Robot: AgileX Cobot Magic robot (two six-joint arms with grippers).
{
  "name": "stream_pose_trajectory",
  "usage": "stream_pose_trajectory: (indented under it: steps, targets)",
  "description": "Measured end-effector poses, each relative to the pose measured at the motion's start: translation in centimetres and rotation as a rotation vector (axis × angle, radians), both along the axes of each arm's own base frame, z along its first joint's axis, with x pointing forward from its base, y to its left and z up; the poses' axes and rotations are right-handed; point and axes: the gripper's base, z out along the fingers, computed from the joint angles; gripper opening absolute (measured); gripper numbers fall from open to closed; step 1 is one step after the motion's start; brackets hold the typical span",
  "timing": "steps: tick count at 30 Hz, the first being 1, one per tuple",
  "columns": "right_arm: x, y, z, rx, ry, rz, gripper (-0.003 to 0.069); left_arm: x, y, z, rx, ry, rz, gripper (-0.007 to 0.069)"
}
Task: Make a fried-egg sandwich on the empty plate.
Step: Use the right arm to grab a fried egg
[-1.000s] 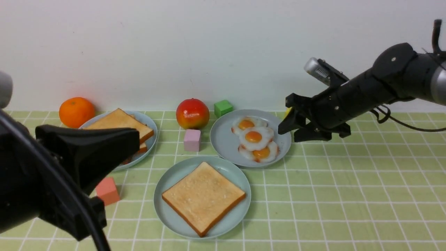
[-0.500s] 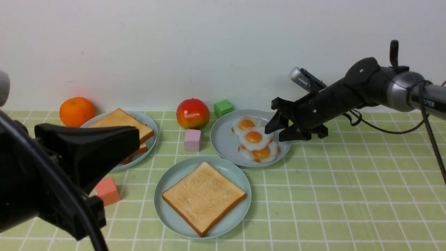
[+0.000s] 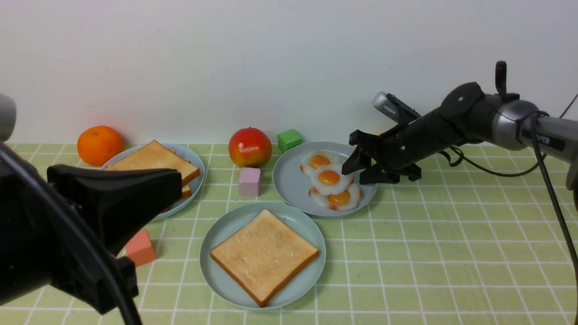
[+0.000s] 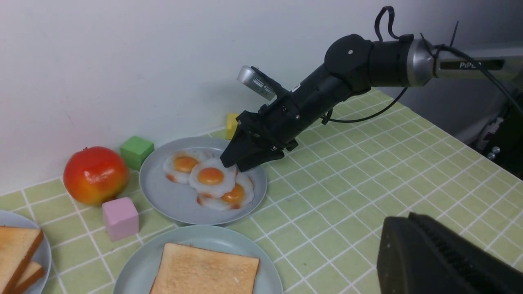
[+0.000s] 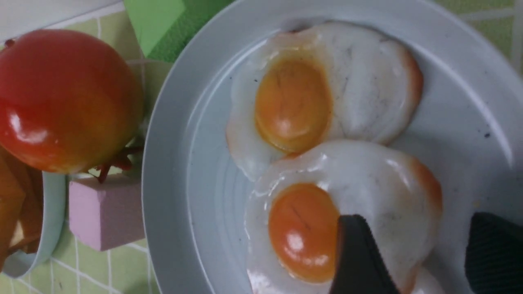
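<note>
"What's over on the left?"
"An orange point(image 3: 100, 146) at the far side, by a grey-blue plate point(image 3: 198, 178). A coral-red block point(image 3: 140, 248) sits nearer."
"And in the middle?"
"A shiny red apple point(image 3: 249, 147), with a pink block point(image 3: 249, 182) just on its near side and a green block point(image 3: 289, 140) to its right."
"Anything farther right?"
"Another grey-blue plate point(image 3: 286, 180), then a partly hidden yellow block point(image 4: 231, 125) beyond its far right edge. Green-and-white checked cloth point(image 3: 451, 253) lies underneath, pale wall point(image 3: 289, 67) behind."
</note>
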Motion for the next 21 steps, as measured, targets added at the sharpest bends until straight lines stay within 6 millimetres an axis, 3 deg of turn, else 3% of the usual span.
stream_pose_trajectory:
  steps: [21]
  targets:
    - [0.1, 1.2, -0.1, -0.038, -0.050, 0.003, 0.0373, 0.0, 0.0, 0.0, 0.001, 0.003, 0.000, -0.0013]
